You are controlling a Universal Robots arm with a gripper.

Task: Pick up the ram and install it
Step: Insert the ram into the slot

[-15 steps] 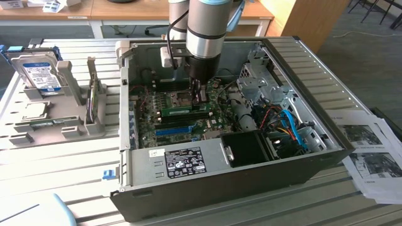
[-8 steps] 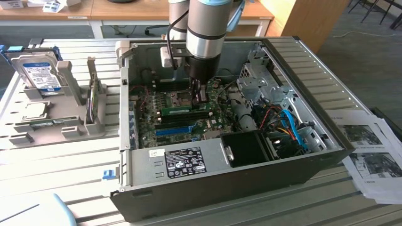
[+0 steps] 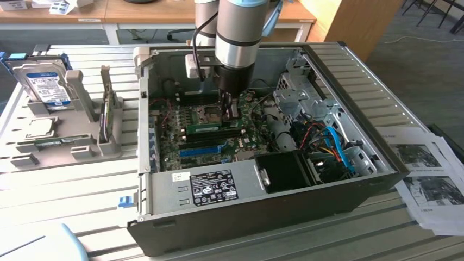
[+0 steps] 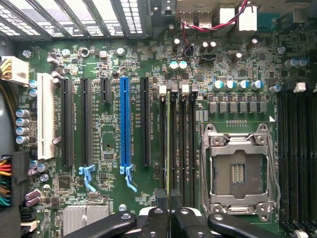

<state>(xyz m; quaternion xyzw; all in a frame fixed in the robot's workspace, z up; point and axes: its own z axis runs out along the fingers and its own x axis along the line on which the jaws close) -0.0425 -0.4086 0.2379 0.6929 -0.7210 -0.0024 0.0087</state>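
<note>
The ram (image 4: 168, 144) is a thin green stick seen edge-on, standing along one of the black memory slots beside the empty CPU socket (image 4: 237, 171). My gripper (image 4: 169, 198) is closed with a dark fingertip on each side of the stick's near end. In the exterior view the arm reaches down into the open computer case (image 3: 377, 163). There the gripper (image 3: 230, 111) sits low over the motherboard (image 3: 246, 138), at the right end of the green ram (image 3: 205, 129). I cannot tell whether the stick is fully seated in the slot.
A long blue slot (image 4: 125, 124) and several black slots lie beside the memory slots. The power supply (image 3: 210, 185), a black fan box (image 3: 286, 171) and blue cables (image 3: 335, 147) crowd the case. A grey rack with a hard drive (image 3: 45, 84) stands outside, and papers (image 3: 427, 174) lie on the other side.
</note>
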